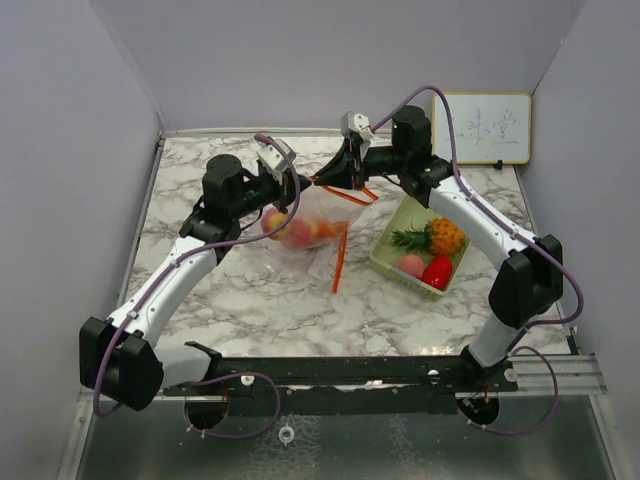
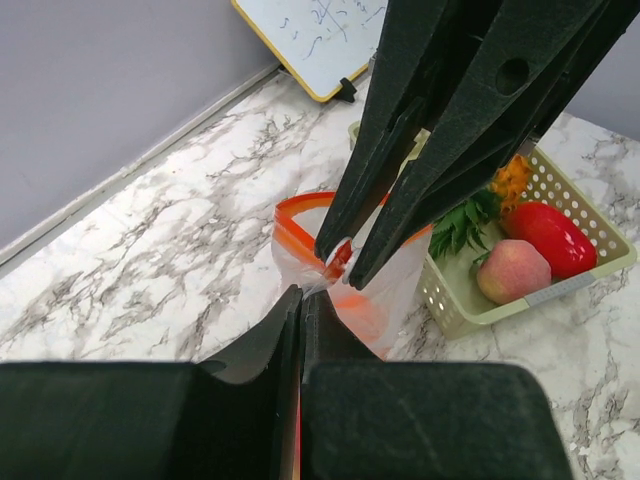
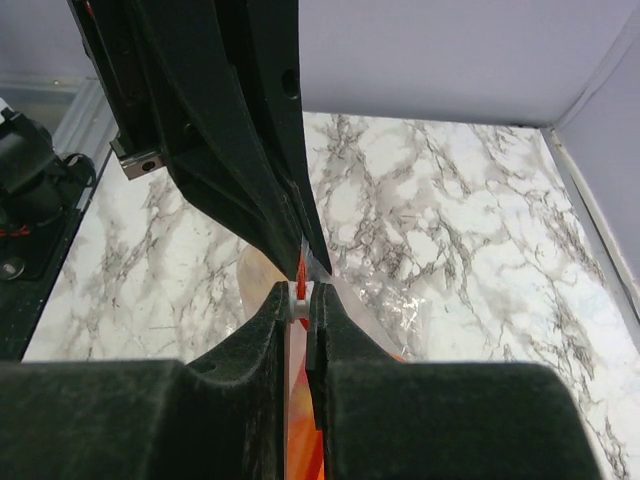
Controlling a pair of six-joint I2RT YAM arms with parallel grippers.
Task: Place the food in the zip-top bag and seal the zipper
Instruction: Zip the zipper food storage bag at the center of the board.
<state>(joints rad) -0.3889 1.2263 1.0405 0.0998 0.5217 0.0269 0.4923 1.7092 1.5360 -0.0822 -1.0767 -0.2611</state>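
Setting: a marble-patterned worktop [image 1: 250, 300] boxed in by plain lilac walls, with a whiteboard [image 1: 482, 127] leaning at its far right corner.
Bag: a clear plastic bag [image 1: 310, 225] with an orange zip strip [image 2: 300, 205]. It is lifted by its top edge near the middle of the far edge, and its belly hangs above the worktop.
Left tool [image 2: 300, 300]: clamped tight on the bag's top edge.
Right tool [image 3: 298, 298]: clamped on the same edge, its tips just beside the left one's.
Why held so: the two pinches side by side likely keep the rim up so nothing spills. I cannot tell whether the zip is being pressed closed or pulled apart.
Food in bag [image 1: 295, 232]: glossy red, orange and pink pieces bunched at the bottom.
Food outside: a pineapple [image 1: 445, 236], peach [image 1: 410, 265] and red pepper [image 1: 438, 272] lie in a pale basket [image 1: 385, 262] toward the right edge.
Progress: probably part-filled, not yet sealed.
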